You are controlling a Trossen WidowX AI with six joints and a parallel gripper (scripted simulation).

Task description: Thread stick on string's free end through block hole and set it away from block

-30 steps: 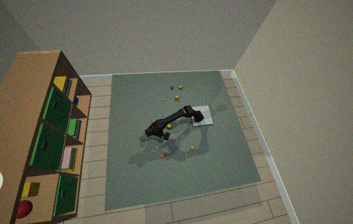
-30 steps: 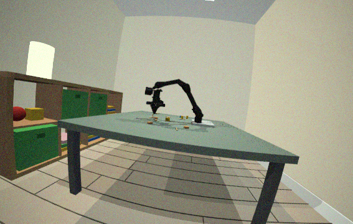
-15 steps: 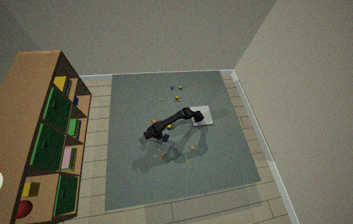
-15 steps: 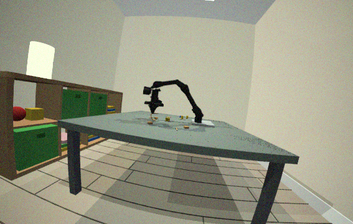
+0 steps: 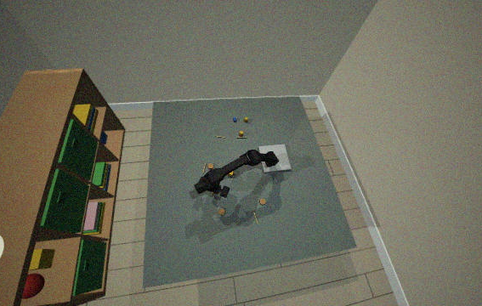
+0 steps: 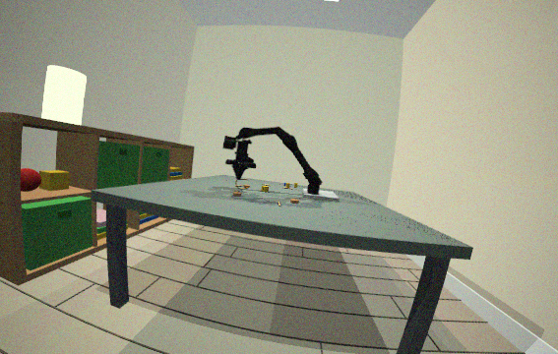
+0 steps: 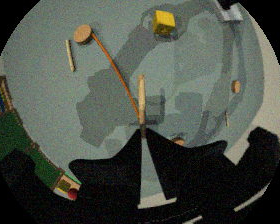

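Observation:
My gripper (image 6: 239, 177) (image 7: 142, 131) is shut on the light wooden stick (image 7: 142, 97), above the table. The stick points out ahead of the fingertips. The orange string (image 7: 113, 64) runs from the round wooden button (image 7: 83, 35) (image 5: 211, 166) to the stick's end near the fingertips, with a slight bend. A yellow cube-shaped block (image 7: 164, 23) (image 5: 230, 173) (image 6: 265, 188) stands on the table beyond the stick, apart from it, towards the arm's base. Its hole cannot be made out. In the top view the arm hides the fingertips.
A loose stick (image 7: 70, 55) (image 5: 205, 167) lies beside the string's button. Two more buttons (image 5: 262, 201) (image 5: 222, 211) and another stick (image 5: 256, 218) lie in front. Two sticks (image 5: 220, 137) (image 5: 241, 138), small yellow pieces (image 5: 241, 133) (image 5: 246, 119) and a blue piece (image 5: 235, 119) are at the back.

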